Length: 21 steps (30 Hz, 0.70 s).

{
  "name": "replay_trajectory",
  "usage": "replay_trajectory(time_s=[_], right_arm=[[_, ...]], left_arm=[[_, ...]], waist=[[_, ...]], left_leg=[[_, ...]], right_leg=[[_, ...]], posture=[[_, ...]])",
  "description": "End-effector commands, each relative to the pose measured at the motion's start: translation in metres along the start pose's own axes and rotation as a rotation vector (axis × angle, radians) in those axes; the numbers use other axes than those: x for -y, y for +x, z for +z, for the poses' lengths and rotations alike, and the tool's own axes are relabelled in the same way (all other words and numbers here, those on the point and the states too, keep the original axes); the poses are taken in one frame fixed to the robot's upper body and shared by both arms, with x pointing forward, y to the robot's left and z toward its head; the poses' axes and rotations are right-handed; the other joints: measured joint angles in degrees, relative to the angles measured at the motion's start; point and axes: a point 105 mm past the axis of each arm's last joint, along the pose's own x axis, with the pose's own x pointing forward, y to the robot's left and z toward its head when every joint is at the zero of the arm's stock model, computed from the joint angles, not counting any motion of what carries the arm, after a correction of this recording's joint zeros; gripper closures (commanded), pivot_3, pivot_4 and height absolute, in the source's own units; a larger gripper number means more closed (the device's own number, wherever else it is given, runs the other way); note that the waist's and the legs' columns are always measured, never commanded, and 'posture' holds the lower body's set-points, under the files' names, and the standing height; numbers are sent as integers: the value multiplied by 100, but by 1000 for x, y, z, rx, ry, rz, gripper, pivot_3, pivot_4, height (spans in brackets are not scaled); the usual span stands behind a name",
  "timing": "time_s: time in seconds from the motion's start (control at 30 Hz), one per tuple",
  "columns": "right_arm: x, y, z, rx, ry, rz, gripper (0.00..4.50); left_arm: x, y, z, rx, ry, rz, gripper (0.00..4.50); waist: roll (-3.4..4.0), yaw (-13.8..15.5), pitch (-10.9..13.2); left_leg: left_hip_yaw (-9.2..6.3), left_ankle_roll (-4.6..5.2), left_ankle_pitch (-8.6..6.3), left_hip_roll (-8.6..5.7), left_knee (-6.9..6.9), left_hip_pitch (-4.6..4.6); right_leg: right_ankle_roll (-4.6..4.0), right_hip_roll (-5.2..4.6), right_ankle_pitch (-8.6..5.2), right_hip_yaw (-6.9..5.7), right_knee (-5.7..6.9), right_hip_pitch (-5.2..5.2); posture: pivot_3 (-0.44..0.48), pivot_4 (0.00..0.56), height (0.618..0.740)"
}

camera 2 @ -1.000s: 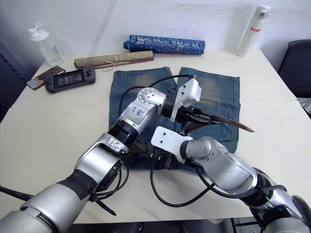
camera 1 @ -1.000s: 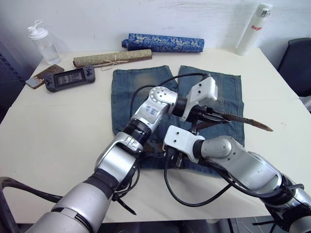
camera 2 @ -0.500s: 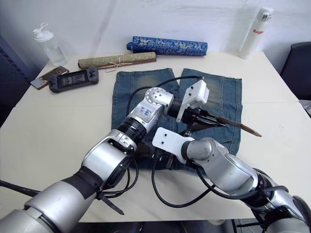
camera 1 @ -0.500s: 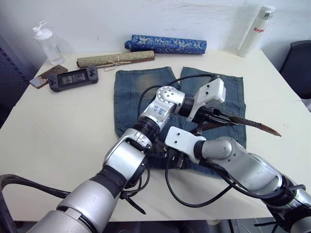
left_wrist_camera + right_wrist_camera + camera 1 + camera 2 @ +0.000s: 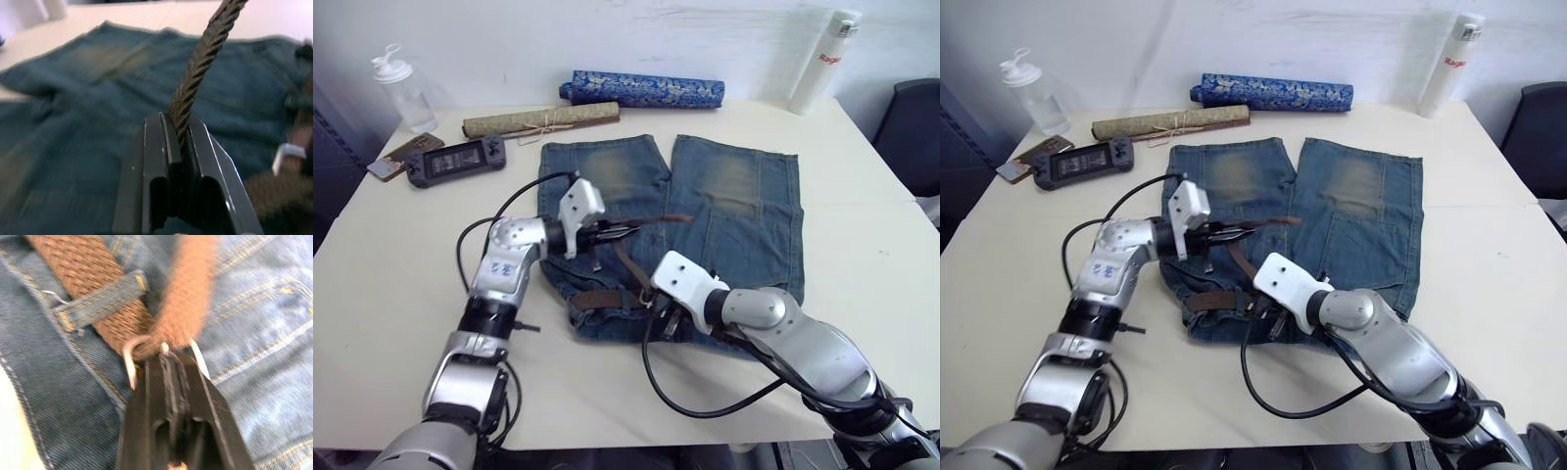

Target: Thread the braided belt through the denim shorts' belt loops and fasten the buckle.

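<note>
Left claw (image 5: 177, 142) is clenched on the braided belt (image 5: 628, 259), holding the strap taut above the denim shorts (image 5: 734, 211). Right claw (image 5: 171, 369) is clamped at the silver buckle (image 5: 131, 363), low on the waistband, where the strap passes under one of the belt loops (image 5: 98, 301). Shorts lie flat mid-desk (image 5: 391, 264); beyond them sit a blue patterned roll (image 5: 641, 89) and a handheld console (image 5: 455, 160).

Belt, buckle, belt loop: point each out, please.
belt (image 5: 203, 63): left wrist view, on the woven strap above the tool.
buckle (image 5: 131, 363): right wrist view, on the silver frame's side.
belt loop (image 5: 100, 302): right wrist view, on the denim strip crossing the strap.
</note>
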Motion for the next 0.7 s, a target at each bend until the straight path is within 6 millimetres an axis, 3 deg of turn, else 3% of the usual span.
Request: replay_trajectory(time_s=[0.03,0.23,0.33,0.53,0.7], right_arm=[[15,-27,21,144,95,-83,4455],[15,-47,32,258,90,-95,4455],[2,-59,31,313,77,-42,3558],[-19,-59,3,209,-127,-3,827],[-16,-43,-12,165,-254,-76,827]], left_arm=[[5,-15,14,7,79,62,4500],[7,-15,17,18,42,90,4500],[6,-15,17,17,33,94,4500],[2,-16,16,13,21,97,4500],[1,-15,16,18,13,97,4500]], waist=[[-2,-8,7],[6,-62,14],[7,-71,15],[4,-64,25],[14,-99,41]], left_leg=[[1,0,0,1,0,-8],[1,0,0,7,-9,-18],[6,2,-1,7,-10,-17],[14,5,-3,7,-8,-20],[27,5,-2,14,-7,-17]], right_leg=[[-2,1,2,0,-2,-8],[-5,6,0,-4,-2,-23],[-5,6,0,-1,-5,-24],[-4,3,0,-1,-14,-20],[-4,3,2,1,-14,-23]], posture=[[0,150,637],[0,150,637],[0,150,637],[0,150,637],[0,150,637]])
